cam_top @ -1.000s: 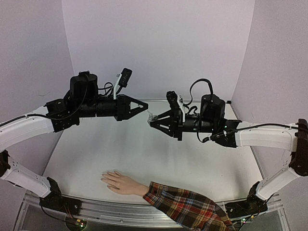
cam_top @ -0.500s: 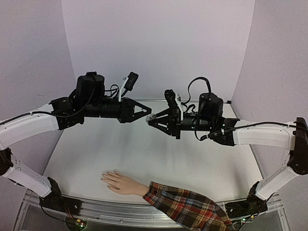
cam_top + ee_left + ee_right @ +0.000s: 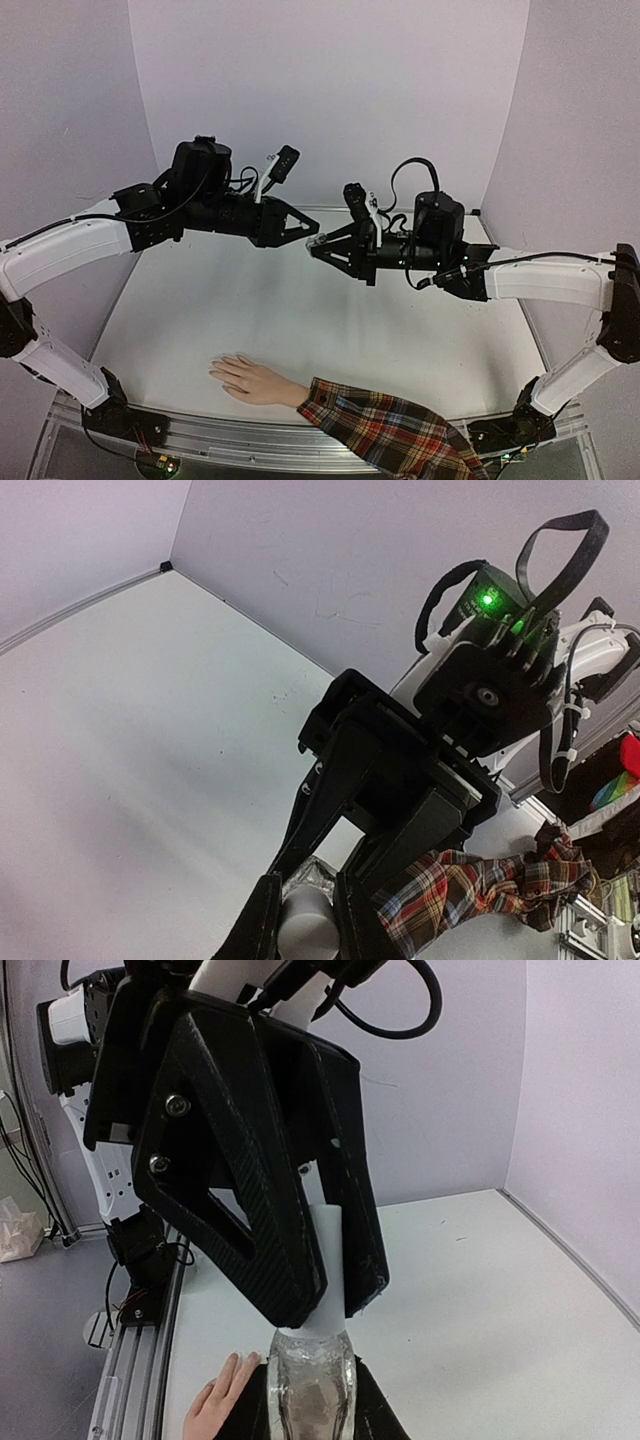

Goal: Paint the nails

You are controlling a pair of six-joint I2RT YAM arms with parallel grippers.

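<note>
The small clear bottle is held tight by the right gripper, its white cap pinched by the left gripper. The nails are well below, at the near edge of the surface. If the cap is pulled crookedly, polish could be spilled.

No readable text, label, brand or number in any view. Only sign-like mark: green indicator light on black arm housing, upper right, left wrist view.
</note>
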